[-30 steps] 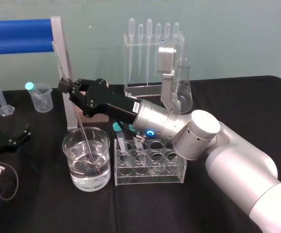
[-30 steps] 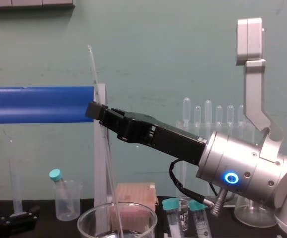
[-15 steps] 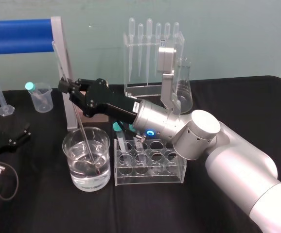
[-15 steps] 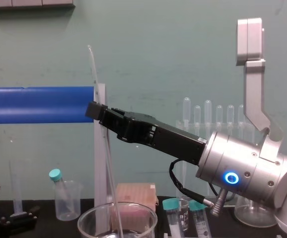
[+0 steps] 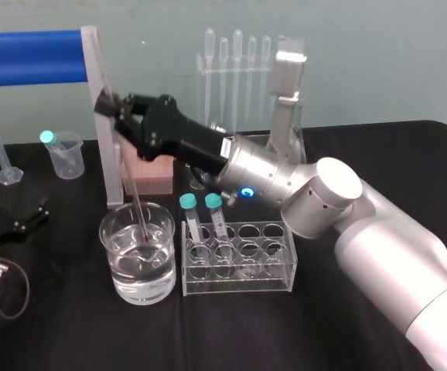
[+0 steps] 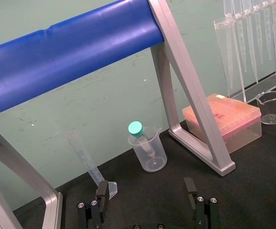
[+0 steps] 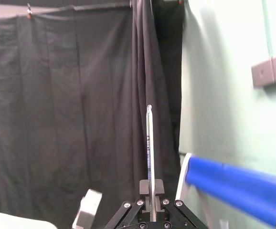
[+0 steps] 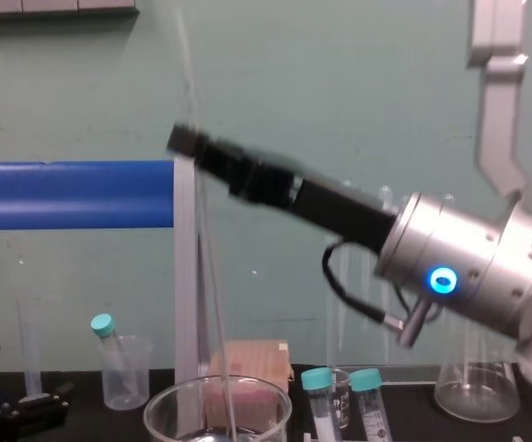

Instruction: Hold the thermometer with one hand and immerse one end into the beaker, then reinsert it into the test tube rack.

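Thermometer (image 5: 136,205) is held tilted by the right hand (image 5: 107,104), its red tip dipped in the beaker (image 5: 104,229). From the left wrist, the left hand (image 6: 146,191) is seen parked, spread wide, nothing grasped. From the right wrist, the thermometer is pinched tight.

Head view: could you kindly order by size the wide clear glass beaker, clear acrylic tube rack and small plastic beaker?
Largest: clear acrylic tube rack and wide clear glass beaker, too alike to rank.
Smallest: small plastic beaker, though farther away.
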Action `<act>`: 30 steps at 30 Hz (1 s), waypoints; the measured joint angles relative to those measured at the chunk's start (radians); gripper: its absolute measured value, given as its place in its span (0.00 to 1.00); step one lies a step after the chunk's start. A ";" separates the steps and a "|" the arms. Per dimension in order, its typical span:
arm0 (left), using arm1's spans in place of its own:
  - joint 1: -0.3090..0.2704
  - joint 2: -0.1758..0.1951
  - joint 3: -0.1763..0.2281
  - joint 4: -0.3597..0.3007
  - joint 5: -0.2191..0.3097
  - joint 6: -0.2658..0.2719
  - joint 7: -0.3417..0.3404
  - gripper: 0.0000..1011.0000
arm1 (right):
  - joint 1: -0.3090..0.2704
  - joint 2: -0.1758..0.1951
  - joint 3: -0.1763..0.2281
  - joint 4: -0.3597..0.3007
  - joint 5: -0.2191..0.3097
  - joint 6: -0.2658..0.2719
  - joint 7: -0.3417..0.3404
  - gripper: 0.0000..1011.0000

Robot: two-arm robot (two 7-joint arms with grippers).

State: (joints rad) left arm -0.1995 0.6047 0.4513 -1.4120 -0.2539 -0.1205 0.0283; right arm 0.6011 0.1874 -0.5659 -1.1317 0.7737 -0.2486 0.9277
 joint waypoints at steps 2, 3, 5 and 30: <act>0.000 0.000 0.000 0.000 0.000 0.000 0.000 1.00 | 0.000 0.003 0.008 -0.015 0.009 -0.006 0.001 0.06; 0.000 0.000 0.000 0.000 0.000 0.000 0.000 1.00 | -0.001 0.003 0.013 -0.024 0.016 -0.010 0.003 0.06; 0.000 0.000 0.000 0.000 0.000 0.000 0.000 1.00 | -0.002 0.004 0.031 -0.049 0.042 -0.021 0.012 0.06; 0.000 0.000 0.000 0.000 0.000 0.000 0.000 1.00 | -0.210 0.247 0.280 -0.357 0.084 -0.098 -0.154 0.06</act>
State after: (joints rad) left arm -0.1996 0.6047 0.4514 -1.4120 -0.2539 -0.1205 0.0283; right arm 0.3909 0.4347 -0.2858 -1.4885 0.8577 -0.3464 0.7742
